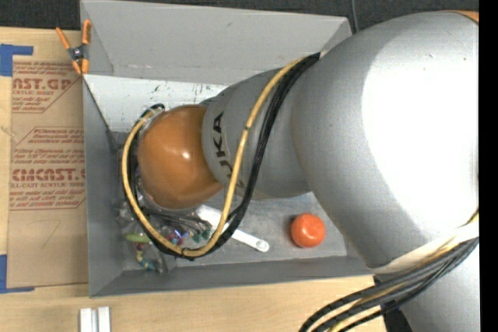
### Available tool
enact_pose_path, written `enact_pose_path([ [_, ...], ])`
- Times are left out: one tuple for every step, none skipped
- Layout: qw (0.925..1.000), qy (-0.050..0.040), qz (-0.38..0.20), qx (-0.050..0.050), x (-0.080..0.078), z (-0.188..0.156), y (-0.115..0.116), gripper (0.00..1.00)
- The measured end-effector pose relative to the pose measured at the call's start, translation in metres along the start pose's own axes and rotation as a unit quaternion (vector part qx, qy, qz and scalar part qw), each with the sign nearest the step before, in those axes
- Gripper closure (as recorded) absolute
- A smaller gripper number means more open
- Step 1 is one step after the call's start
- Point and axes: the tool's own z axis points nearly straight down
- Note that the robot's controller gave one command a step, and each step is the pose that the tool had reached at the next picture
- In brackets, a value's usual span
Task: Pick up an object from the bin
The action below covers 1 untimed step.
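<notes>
Arm (373, 128) is reaching deep into the left half of the bin (99, 190), orange cover (175, 159) hanging above a heap of small bits (144, 245); whether the gripper is open or closed I cannot tell. Picking is looking unfinished; an orange ball (308, 230) is lying untouched nearby.

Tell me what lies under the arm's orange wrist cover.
Beside the orange cover, a heap of small mixed things shows in the lower-left corner of the bin, and a white spoon-like piece sticks out rightward. Whatever lies straight beneath the cover is hidden by it.

Matt grey metal bin (101, 167); glossy orange ball (308, 230), smooth white plastic spoon (250, 241).
</notes>
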Motion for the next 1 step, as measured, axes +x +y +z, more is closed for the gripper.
enact_pose_path([
  [0.9944, 0.0025, -0.105, -0.002, 0.0002, 0.0005, -0.0020, 1.00],
])
